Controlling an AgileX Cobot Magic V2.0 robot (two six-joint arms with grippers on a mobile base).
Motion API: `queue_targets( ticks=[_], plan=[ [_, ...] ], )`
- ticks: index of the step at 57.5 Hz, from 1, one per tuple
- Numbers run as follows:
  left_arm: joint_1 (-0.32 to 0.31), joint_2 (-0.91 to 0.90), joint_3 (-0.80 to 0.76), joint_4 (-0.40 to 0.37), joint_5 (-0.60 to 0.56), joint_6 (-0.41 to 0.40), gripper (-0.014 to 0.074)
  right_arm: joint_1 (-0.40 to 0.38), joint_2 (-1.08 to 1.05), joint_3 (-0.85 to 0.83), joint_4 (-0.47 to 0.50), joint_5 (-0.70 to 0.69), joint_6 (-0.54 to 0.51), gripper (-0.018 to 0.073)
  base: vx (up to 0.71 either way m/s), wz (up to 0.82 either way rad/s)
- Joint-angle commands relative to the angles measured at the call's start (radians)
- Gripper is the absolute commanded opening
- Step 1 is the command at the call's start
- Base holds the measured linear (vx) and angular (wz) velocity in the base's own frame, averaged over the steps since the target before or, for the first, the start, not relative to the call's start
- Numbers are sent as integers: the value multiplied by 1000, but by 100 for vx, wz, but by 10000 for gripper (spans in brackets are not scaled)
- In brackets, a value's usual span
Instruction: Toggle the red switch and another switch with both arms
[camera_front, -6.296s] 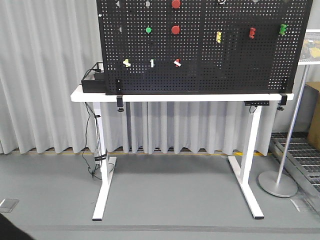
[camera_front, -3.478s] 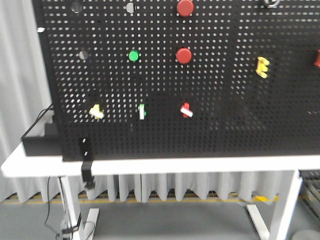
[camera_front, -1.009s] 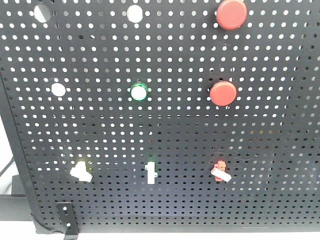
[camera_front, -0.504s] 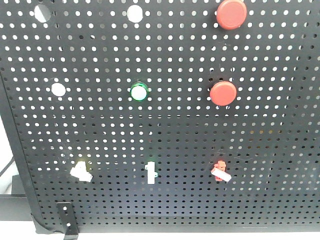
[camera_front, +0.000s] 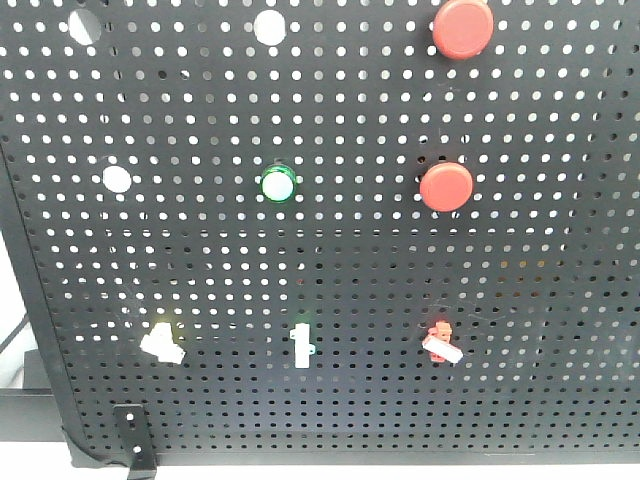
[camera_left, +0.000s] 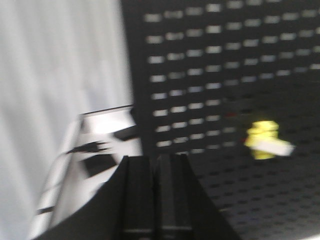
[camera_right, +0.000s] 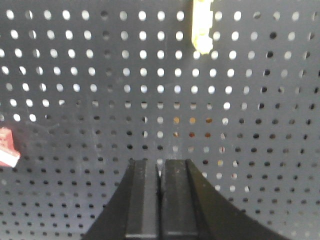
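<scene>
On the black pegboard (camera_front: 520, 300), the red switch (camera_front: 441, 343) sits low and right of centre, its white lever slanting down to the right. Another switch (camera_front: 162, 342), with a white lever and a faint yellow base, sits low on the left. Neither gripper shows in the front view. The left wrist view is blurred: my left gripper (camera_left: 155, 161) is shut and empty, left of and below the yellow-based switch (camera_left: 265, 141), apart from it. My right gripper (camera_right: 161, 162) is shut and empty, facing bare board. The red switch (camera_right: 6, 147) lies at that view's left edge.
A straight white toggle (camera_front: 301, 345) stands between the two switches. Above are two round red buttons (camera_front: 446, 186) (camera_front: 462, 27), a green button (camera_front: 278, 184) and white discs (camera_front: 117, 179). A yellow bracket (camera_right: 201, 25) hangs above my right gripper. The white table edge (camera_left: 75, 150) lies left of the board.
The front view closed in on the board's lower left part between the oldest frames and one second ago. Over the last second nothing visibly changed.
</scene>
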Motion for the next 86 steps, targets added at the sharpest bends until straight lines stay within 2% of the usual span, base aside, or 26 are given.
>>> queue_targets(
  ticks=[1, 11, 19, 28, 38, 58, 86],
  plan=[
    [-66, 72, -33, -8, -143, -12, 3, -7, 8, -34, -2, -92, -4, -6, 0, 0],
    [-158, 225, -42, -8, -291, -12, 3, -7, 8, -34, -2, -92, -4, -6, 0, 0],
    [-204, 317, -117, -8, -287, -8, 3, -7, 8, -34, -2, -92, -4, -6, 0, 0],
    [-212, 377, -221, -8, -282, 21, 3, -7, 8, -34, -2, -88, -4, -6, 0, 0],
    [-212, 420, -287, -8, -206, 62, 3, -7, 8, -34, -2, -88, -4, -6, 0, 0],
    [-212, 432, -284, -8, -21, 61, 3, -7, 8, -34, -2, -88, -4, -6, 0, 0],
    [-212, 427, -283, -8, 117, 59, 3, -7, 8, -34, -2, -88, -4, -6, 0, 0]
  ],
)
